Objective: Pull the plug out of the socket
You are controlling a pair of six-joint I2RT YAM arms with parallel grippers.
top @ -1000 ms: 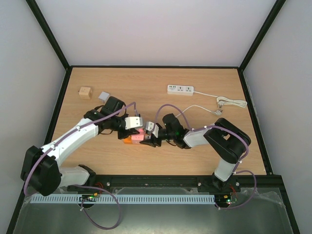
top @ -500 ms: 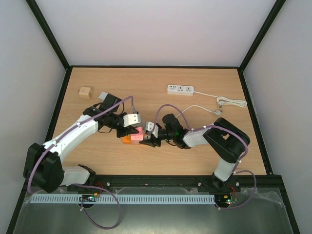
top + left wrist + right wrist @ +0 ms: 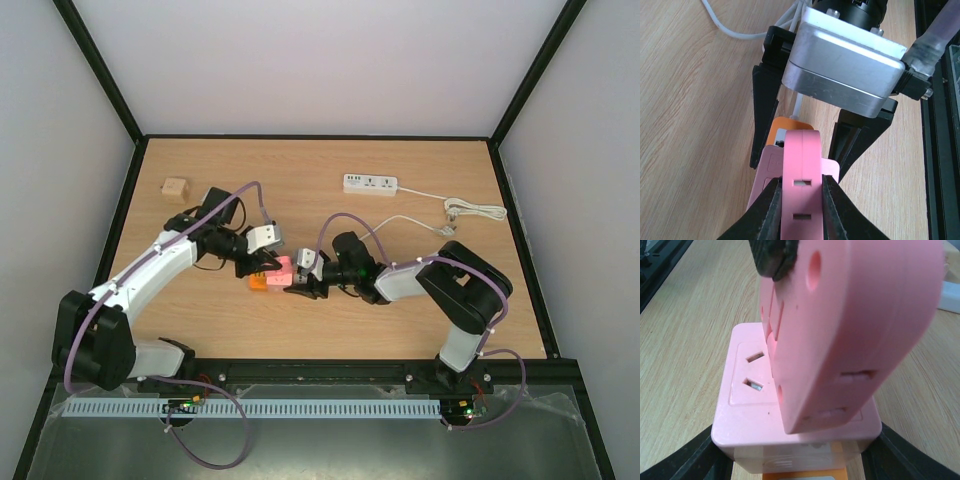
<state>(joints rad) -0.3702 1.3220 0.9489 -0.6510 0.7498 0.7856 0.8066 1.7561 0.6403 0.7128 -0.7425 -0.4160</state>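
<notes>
Right wrist view shows you the pink plug [image 3: 850,330] standing over the right half of the pink socket block [image 3: 755,405]. Its pins are hidden, so you cannot tell if it is free. Your right gripper [image 3: 795,462] clamps that block by its sides, and your left gripper [image 3: 801,200] pinches the plug. Both meet mid-table [image 3: 400,320], well apart from the white power strip [image 3: 370,183].

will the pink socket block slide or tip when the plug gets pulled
Probably neither: the right gripper brackets the pink socket block on both sides. It looks like rigid, light plastic, so unheld it would likely lift with the pink plug the left gripper pinches.
</notes>
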